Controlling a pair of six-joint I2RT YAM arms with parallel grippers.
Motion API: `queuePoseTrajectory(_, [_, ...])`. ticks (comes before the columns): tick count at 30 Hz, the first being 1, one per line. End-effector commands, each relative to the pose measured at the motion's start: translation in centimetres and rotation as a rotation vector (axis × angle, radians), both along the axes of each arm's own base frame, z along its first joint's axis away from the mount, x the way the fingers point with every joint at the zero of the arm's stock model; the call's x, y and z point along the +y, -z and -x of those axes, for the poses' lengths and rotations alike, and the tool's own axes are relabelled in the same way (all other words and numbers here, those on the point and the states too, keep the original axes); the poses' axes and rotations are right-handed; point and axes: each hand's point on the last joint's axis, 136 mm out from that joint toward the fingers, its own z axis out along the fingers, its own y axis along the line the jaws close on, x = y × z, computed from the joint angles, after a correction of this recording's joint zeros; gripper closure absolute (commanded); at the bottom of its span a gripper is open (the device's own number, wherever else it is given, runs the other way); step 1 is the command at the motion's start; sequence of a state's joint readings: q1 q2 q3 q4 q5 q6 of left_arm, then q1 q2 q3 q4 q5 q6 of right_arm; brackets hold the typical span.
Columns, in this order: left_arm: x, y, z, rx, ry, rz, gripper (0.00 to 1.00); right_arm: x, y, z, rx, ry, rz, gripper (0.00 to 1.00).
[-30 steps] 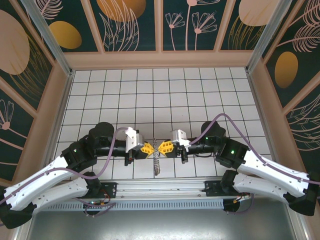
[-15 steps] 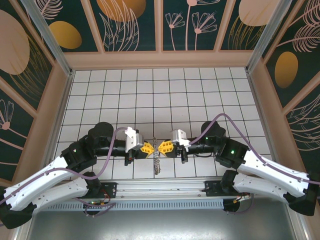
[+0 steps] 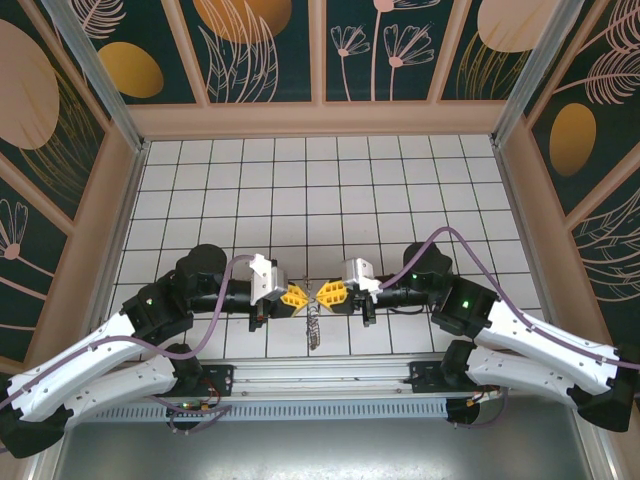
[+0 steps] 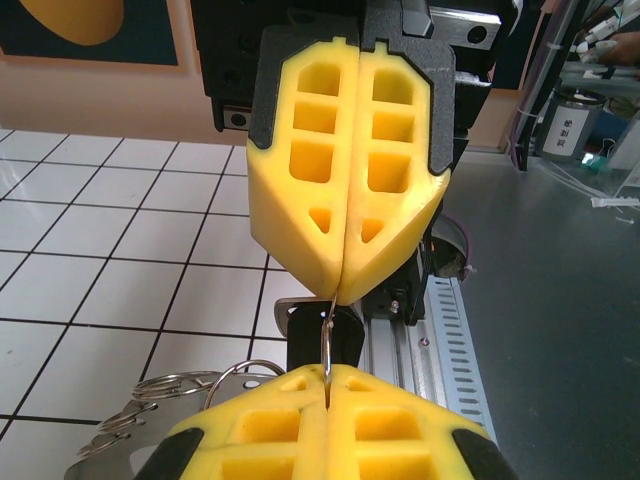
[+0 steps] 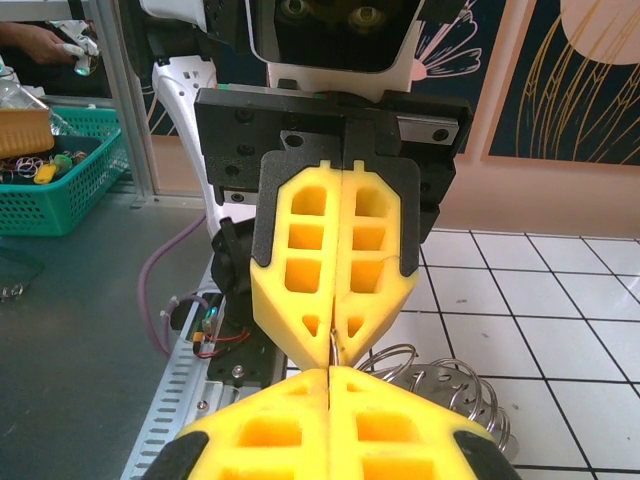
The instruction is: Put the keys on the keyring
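Barely shifted — left pincer [image 3: 304, 298], right pincer [image 3: 320, 294] both clamped on keyring [image 3: 314, 328] — dangling between.

A white tiled table [image 3: 330, 190] with dark grid lines is enclosed on three sides by tan-framed panels [image 3: 265, 45], painted dark teal with orange ovals and pale plant outlines. A slotted metal rail [image 3: 330, 410] is fixed along the table's near edge. Beyond that edge lies a grey surface [image 5: 70, 330], on which a green basket [image 5: 85, 180] of small items is set. A labelled jar [image 4: 566, 122] is also seen there.
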State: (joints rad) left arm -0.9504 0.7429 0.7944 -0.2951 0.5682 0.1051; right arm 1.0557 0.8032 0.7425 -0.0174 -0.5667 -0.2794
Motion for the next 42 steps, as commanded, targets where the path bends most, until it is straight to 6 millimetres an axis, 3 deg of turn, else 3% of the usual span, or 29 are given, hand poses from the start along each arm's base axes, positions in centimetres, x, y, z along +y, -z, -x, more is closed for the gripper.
queuePoseTrajectory(1, [-0.04, -1.34, 0.43, -0.04, 0.023, 0.05, 1.0, 0.15, -1.59, 0.19, -0.029, -0.008, -0.053, 1.0])
queuePoseTrajectory(42, [-0.01, -1.52, 0.54, -0.042, 0.026, 0.055, 1.0, 0.85, -0.78, 0.64, 0.0, -0.058, -0.028, 1.0])
